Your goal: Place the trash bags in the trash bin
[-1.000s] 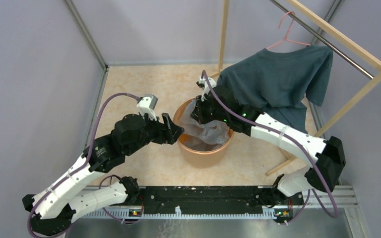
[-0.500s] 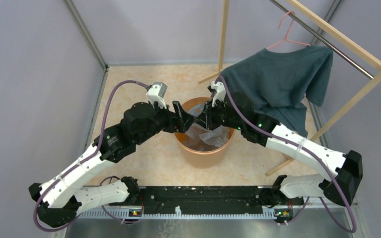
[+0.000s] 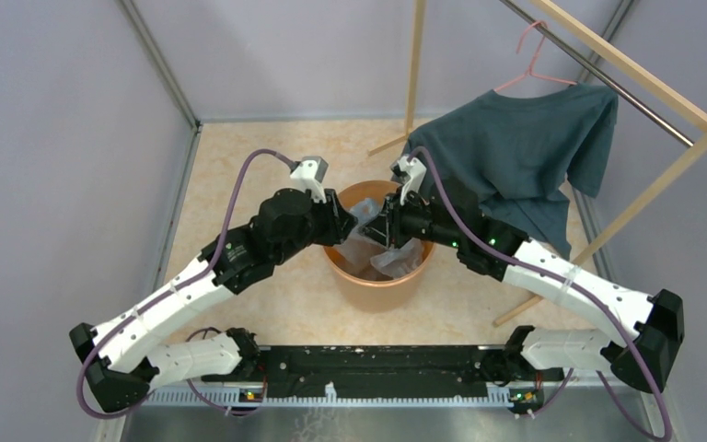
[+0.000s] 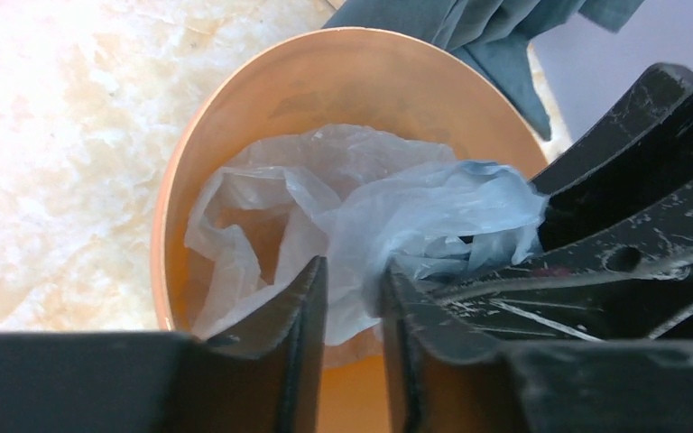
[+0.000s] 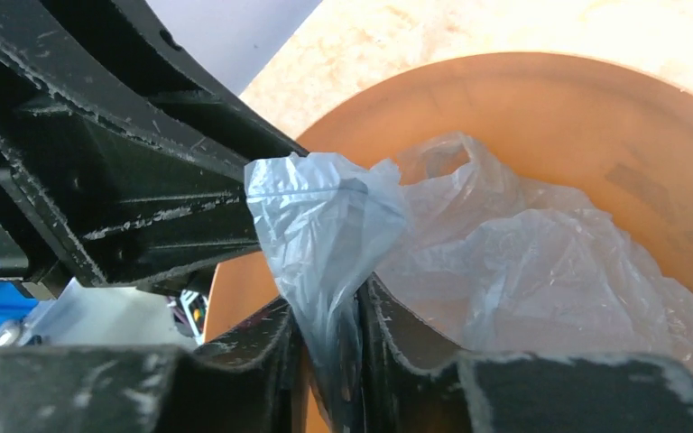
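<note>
The orange trash bin (image 3: 377, 279) stands on the floor between my arms. The pale blue trash bag (image 3: 396, 260) lies crumpled inside it, with one corner lifted above the rim. My left gripper (image 3: 354, 221) and right gripper (image 3: 382, 226) meet tip to tip over the bin. In the left wrist view the left gripper (image 4: 352, 271) has narrowed onto the film (image 4: 388, 207), which fills the gap between its fingers. In the right wrist view the right gripper (image 5: 329, 311) stands slightly parted, with the bag (image 5: 325, 225) hanging between its fingers and a thin slit beside it.
A dark teal T-shirt (image 3: 515, 157) hangs on a pink hanger (image 3: 538, 55) from a wooden rack (image 3: 626, 64) just right of the bin, and its hem reaches near the right arm. Purple walls close in the floor on the left and at the back.
My left arm swung right over the bin and its wide jaws narrowed onto the bag. My right gripper drew back to the bin's middle and its shut jaws parted a little.
</note>
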